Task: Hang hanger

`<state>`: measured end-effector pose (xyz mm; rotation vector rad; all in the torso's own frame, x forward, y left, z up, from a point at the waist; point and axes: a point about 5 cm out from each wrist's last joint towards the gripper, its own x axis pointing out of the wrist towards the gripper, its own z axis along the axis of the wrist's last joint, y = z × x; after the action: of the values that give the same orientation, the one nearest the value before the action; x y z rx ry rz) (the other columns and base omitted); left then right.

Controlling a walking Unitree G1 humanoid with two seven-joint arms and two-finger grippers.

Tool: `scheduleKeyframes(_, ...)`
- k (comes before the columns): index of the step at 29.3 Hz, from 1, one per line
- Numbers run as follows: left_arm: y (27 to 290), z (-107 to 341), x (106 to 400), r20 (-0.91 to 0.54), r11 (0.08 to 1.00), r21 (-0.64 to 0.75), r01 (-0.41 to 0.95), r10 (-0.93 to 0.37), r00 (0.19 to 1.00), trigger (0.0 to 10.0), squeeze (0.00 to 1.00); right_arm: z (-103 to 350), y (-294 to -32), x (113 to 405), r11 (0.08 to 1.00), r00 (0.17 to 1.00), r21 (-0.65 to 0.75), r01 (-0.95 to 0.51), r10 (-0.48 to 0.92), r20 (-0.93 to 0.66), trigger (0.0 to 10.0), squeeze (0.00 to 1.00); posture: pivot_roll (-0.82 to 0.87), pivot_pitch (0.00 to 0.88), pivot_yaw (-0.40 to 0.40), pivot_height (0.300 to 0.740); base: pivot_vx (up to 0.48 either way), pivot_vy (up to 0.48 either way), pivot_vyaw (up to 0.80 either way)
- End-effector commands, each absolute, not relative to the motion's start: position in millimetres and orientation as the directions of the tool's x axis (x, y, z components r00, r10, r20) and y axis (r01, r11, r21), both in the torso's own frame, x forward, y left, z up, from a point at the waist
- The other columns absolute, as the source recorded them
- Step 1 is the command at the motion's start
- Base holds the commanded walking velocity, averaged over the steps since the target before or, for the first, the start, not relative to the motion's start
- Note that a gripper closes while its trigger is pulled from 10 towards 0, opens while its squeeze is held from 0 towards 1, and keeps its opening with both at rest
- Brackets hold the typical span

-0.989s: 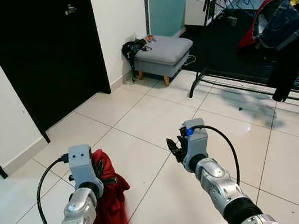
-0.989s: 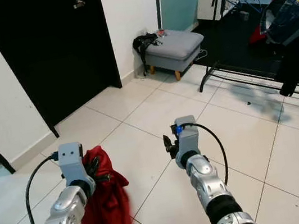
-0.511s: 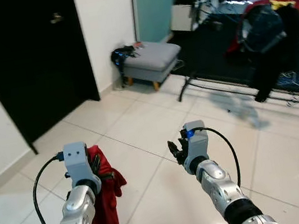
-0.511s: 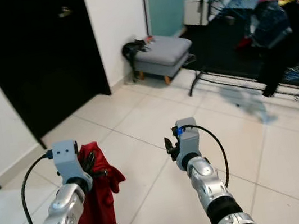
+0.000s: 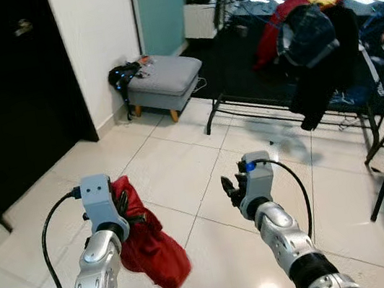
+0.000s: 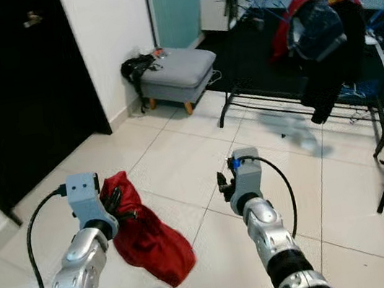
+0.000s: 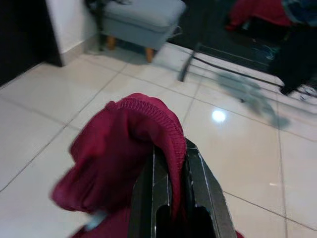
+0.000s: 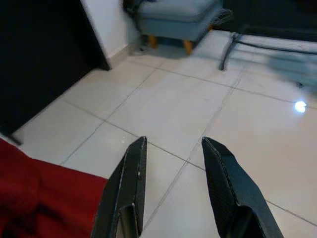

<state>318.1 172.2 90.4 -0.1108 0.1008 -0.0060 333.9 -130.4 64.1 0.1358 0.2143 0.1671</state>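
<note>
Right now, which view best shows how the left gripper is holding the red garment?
The left wrist view: the left gripper pinches the red garment by a ribbed edge. The eye views show it hanging beside that gripper above the floor; the right wrist view catches a red corner.

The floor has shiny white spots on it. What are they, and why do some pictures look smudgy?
In the left eye view the floor tiles mirror a ceiling light as a bright spot near the bottom edge; both wrist views catch a similar glint. The left wrist view is smudgy: the red cloth pinched by the left gripper and the grey stool look blurred. The clothes rack sits in shadow.
</note>
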Motion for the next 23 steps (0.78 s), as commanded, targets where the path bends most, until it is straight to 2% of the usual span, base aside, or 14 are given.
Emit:
scheduleKeyframes(1, 163.9, 93.9, 321.5, -0.086, 0.993, -0.114, 0.037, -0.047, 0.995, 10.0, 0.00, 66.1, -140.7, 334.8, 0.981, 0.972, 0.161, -0.109, 0.139, -0.187, 10.0, 0.00, 0.03, 0.000, 0.010, 0.740, 0.439, 0.000, -0.74)
scheduleKeyframes(10, 161.9, 94.4, 322.6, -0.085, 0.992, -0.115, 0.044, -0.054, 0.995, 10.0, 0.00, 66.4, -143.1, 334.1, 0.982, 0.974, 0.161, -0.099, 0.129, -0.188, 10.0, 0.00, 0.03, 0.000, 0.004, 0.740, 0.437, 0.000, -0.72)
scheduleKeyframes(23, 162.2, 86.5, 315.4, -0.095, 0.991, -0.133, 0.029, -0.042, 0.995, 10.0, 0.00, 67.9, -138.7, 335.8, 0.981, 0.968, 0.143, -0.129, 0.155, -0.195, 10.0, 0.00, 0.02, 0.000, -0.004, 0.740, 0.437, 0.000, 0.00)
